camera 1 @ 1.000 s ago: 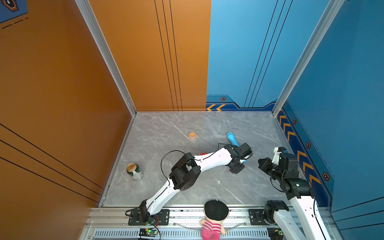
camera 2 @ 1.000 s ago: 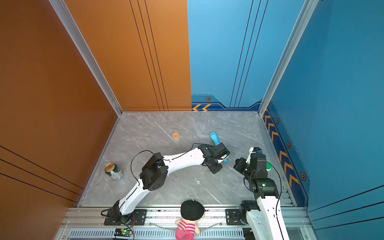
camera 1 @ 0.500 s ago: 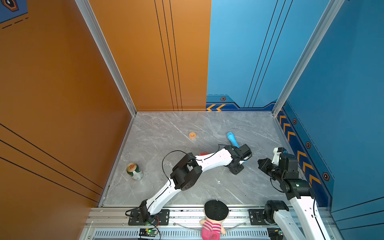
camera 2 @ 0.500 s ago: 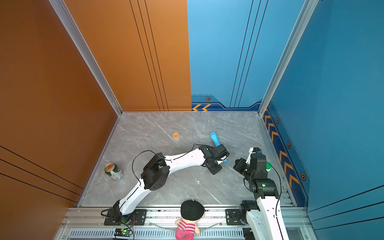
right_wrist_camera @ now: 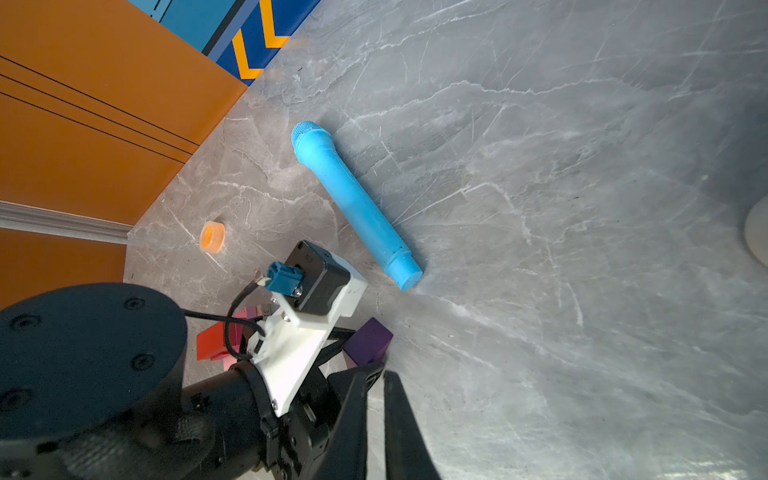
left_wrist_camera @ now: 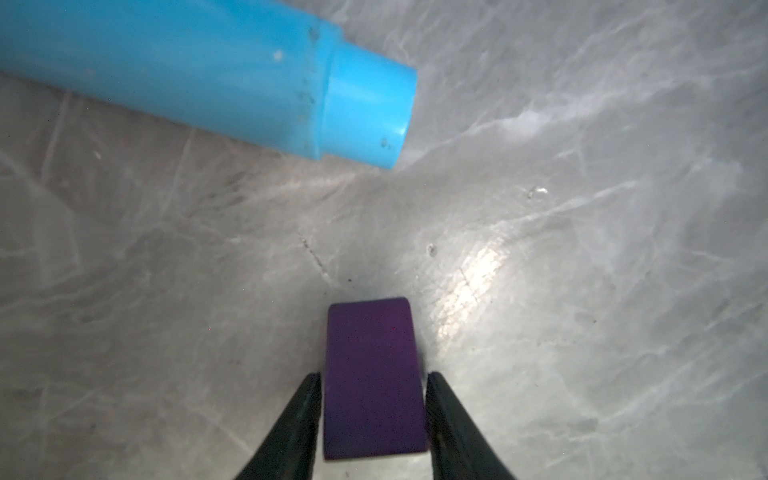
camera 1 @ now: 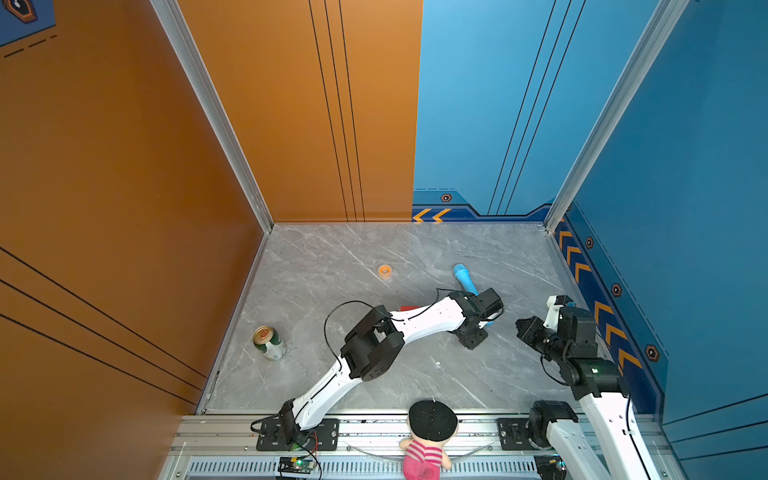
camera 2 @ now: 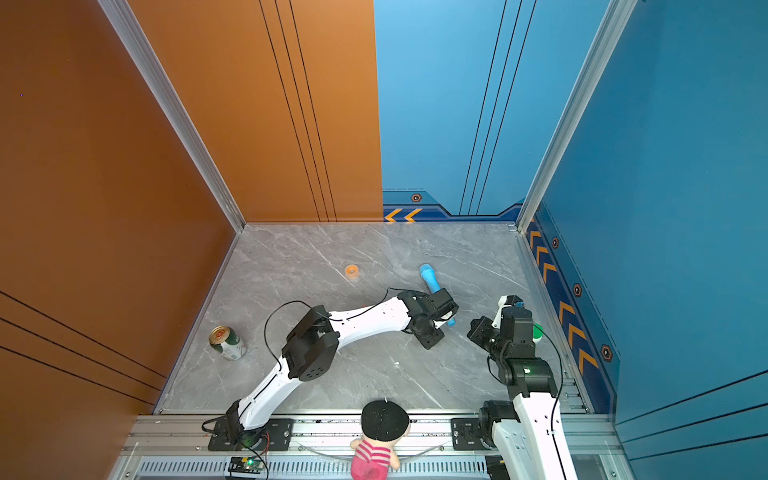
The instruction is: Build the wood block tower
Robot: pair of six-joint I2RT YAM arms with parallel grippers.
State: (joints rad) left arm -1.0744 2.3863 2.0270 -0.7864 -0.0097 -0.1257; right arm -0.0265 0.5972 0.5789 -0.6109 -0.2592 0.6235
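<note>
Noting no real shift in a second: left gripper (left_wrist_camera: 373, 375) stands part-open around purple block at frame's lower centre, right gripper (right_wrist_camera: 377, 372) jaws together; stacking seems stalled.

We are seeing grey marble floor (camera 1: 332, 257); orange wall (camera 1: 124, 166) rising left of floor, blue wall (camera 1: 685, 166) rising right of floor; light patch (left_wrist_camera: 473, 274) glinting on floor.

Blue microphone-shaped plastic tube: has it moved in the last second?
No. The blue microphone-shaped plastic tube lies just as far right of the small orange tape ring, at the same slant.
</note>
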